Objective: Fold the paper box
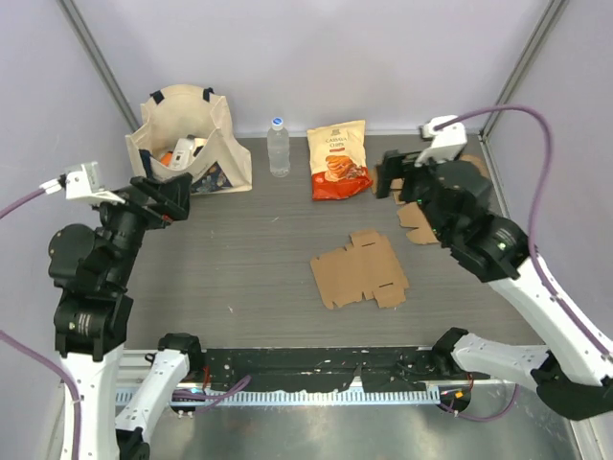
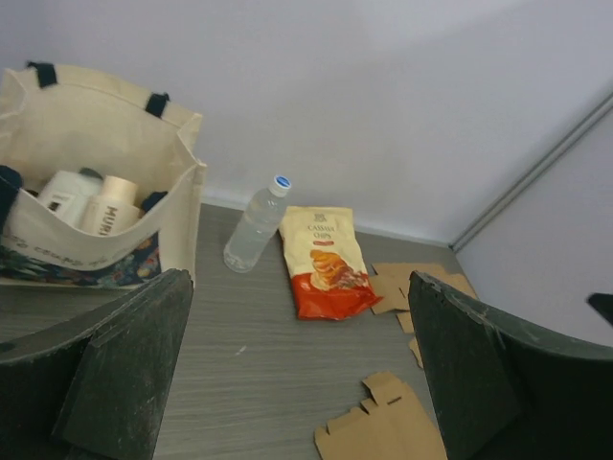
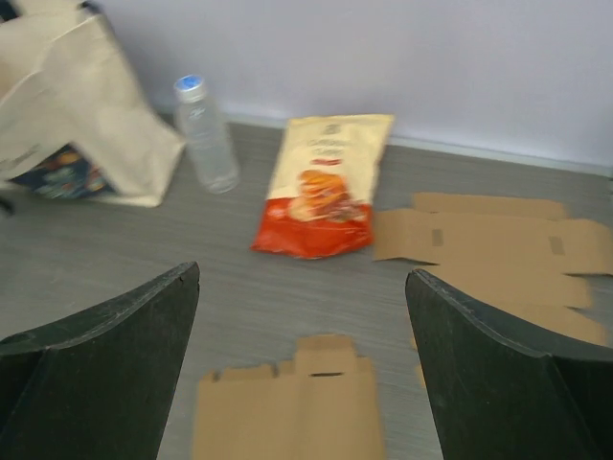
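Note:
The paper box [image 1: 359, 270] is a flat brown cardboard blank lying unfolded on the grey table, right of centre. It shows at the bottom of the left wrist view [image 2: 383, 431] and low between the fingers in the right wrist view [image 3: 297, 412]. My left gripper [image 1: 177, 196] hangs open above the table's left side, well away from the blank, with nothing between its fingers [image 2: 299, 287]. Above the far right, my right gripper [image 1: 395, 177] is open and empty too [image 3: 302, 273], held behind and to the right of the blank.
Another flat cardboard blank lies at the far right. Along the back stand a cream tote bag [image 1: 187, 144] with items inside, a clear water bottle [image 1: 278, 147] and an orange snack bag [image 1: 337, 160]. Walls enclose the table.

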Robot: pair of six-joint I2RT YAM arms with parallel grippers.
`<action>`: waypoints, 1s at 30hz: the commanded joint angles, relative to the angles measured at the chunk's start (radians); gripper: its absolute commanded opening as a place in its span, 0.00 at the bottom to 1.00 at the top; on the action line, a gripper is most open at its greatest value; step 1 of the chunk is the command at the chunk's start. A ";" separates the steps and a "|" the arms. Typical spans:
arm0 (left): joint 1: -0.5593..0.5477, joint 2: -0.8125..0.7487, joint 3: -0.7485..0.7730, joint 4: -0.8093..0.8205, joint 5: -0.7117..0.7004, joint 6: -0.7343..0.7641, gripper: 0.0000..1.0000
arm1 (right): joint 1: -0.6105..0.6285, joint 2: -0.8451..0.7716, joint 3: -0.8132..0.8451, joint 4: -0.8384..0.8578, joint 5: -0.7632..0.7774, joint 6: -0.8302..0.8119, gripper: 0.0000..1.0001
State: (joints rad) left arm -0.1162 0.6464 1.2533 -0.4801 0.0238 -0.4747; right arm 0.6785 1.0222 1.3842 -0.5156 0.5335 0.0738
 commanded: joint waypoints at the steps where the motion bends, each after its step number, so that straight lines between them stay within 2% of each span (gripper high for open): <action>1: 0.004 0.129 -0.028 0.006 0.174 -0.114 0.98 | 0.056 0.140 -0.053 0.083 -0.235 0.128 0.94; 3: 0.003 0.180 -0.069 0.012 0.287 -0.166 0.95 | 0.046 0.173 -0.112 0.113 -0.369 0.176 0.94; 5: -0.042 0.248 -0.136 0.037 0.288 -0.209 0.95 | 0.000 0.208 -0.190 0.130 -0.453 0.210 0.94; 6: -0.074 0.268 -0.155 0.038 0.260 -0.215 0.95 | -0.085 0.211 -0.232 0.179 -0.557 0.266 0.94; 7: -0.153 0.300 -0.175 0.037 0.186 -0.220 0.95 | -0.139 0.205 -0.276 0.207 -0.623 0.296 0.94; 8: -0.193 0.321 -0.207 0.034 0.167 -0.235 0.95 | -0.190 0.193 -0.374 0.233 -0.673 0.331 0.94; 9: -0.271 0.338 -0.228 0.043 0.156 -0.245 0.95 | -0.298 0.181 -0.423 0.291 -0.747 0.378 0.94; 11: -0.356 0.400 -0.304 0.119 0.114 -0.283 0.95 | -0.402 0.127 -0.560 0.331 -0.792 0.432 0.94; 12: -0.438 0.427 -0.328 0.156 0.104 -0.297 0.91 | -0.506 0.113 -0.601 0.366 -0.858 0.478 0.94; 15: -0.572 0.611 -0.354 0.254 0.090 -0.343 0.79 | -0.669 0.091 -0.766 0.455 -1.002 0.538 0.91; 16: -0.600 0.662 -0.336 0.293 0.087 -0.350 0.76 | -0.771 0.096 -0.798 0.465 -1.055 0.541 0.91; 18: -0.672 0.807 -0.309 0.330 0.056 -0.354 0.68 | -0.812 0.122 -0.843 0.448 -1.064 0.506 0.89; 20: -0.689 0.928 -0.252 0.347 0.054 -0.361 0.64 | -0.836 0.157 -0.856 0.431 -1.063 0.478 0.85; 22: -0.694 0.995 -0.214 0.376 0.071 -0.387 0.54 | -0.836 0.174 -0.870 0.414 -1.075 0.477 0.76; 25: -0.706 1.098 -0.160 0.393 0.113 -0.397 0.50 | -0.815 0.119 -0.910 0.391 -1.048 0.506 0.70; 26: -0.711 1.114 -0.152 0.396 0.107 -0.392 0.50 | -0.780 0.093 -0.909 0.365 -0.946 0.494 0.71; 28: -0.717 1.154 -0.140 0.409 0.108 -0.397 0.50 | -0.755 0.029 -0.898 0.231 -0.844 0.498 0.72; 30: -0.720 1.171 -0.146 0.422 0.110 -0.404 0.50 | -0.749 0.001 -0.892 0.136 -0.830 0.515 0.72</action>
State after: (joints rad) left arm -0.8246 1.8027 1.0706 -0.1471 0.1276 -0.8577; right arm -0.0952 1.1053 0.4747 -0.2295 -0.4023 0.5617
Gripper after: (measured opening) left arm 0.505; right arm 0.719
